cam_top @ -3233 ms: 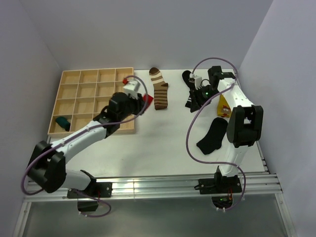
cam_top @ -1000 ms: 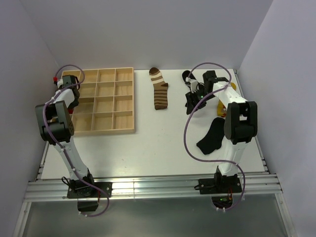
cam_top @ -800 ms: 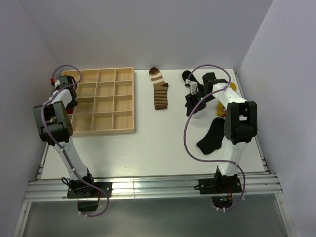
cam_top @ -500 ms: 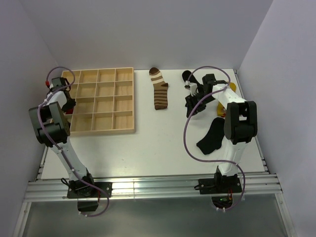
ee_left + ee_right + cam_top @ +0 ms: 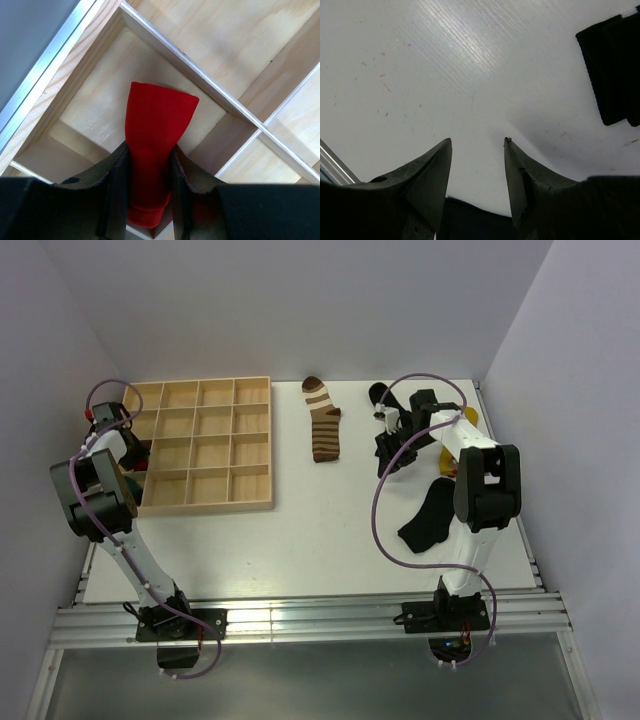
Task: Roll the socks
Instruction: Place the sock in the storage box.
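My left gripper (image 5: 147, 150) is shut on a rolled red sock (image 5: 155, 120), which hangs into a left-edge compartment of the wooden tray (image 5: 210, 85). From above, that gripper (image 5: 130, 455) sits at the tray's (image 5: 205, 507) left edge. My right gripper (image 5: 477, 145) is open over bare white table, with a black sock (image 5: 612, 70) showing a white band at the upper right and dark fabric (image 5: 470, 215) below the jaws. In the top view it (image 5: 388, 450) hovers by the black socks with white bands (image 5: 382, 395). A brown-cream striped sock (image 5: 322, 420) and a plain black sock (image 5: 430, 515) lie flat.
A yellow sock (image 5: 462, 413) shows partly behind the right arm. The tray has many compartments along the table's left side. Grey walls close in the back and both sides. The aluminium rail (image 5: 300, 620) runs along the near edge.
The left arm has swung from the tray's right side to its far left edge, carrying the red sock. The right gripper has shifted slightly downward.
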Available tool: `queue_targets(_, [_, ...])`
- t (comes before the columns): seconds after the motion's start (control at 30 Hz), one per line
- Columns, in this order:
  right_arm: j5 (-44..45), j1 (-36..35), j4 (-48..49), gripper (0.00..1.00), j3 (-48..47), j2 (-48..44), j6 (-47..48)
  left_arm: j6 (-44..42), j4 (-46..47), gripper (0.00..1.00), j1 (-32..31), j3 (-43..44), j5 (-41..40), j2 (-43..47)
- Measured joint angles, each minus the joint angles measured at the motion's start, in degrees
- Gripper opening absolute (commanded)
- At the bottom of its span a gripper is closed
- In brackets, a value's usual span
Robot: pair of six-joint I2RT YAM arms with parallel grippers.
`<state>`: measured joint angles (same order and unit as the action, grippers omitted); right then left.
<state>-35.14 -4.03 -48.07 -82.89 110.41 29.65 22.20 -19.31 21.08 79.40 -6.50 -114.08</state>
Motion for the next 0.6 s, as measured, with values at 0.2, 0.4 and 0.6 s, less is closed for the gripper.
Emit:
queue_targets(0.2, [0.0, 0.0, 0.2, 0.53, 0.3, 0.0, 0.2, -0.1, -0.4, 0.45, 0.1, 0.0, 0.1, 0.0])
queue_targets(0.4, [0.2, 0.0, 0.5, 0.53, 1.6, 0.0, 0.3, -0.1, -0.8, 0.5, 0.1, 0.0, -0.4, 0.3])
queue_targets(0.6, [0.2, 0.0, 0.5, 0.53, 1.6, 0.0, 0.4, -0.2, -2.2, 0.53, 0.1, 0.0, -0.3, 1.5])
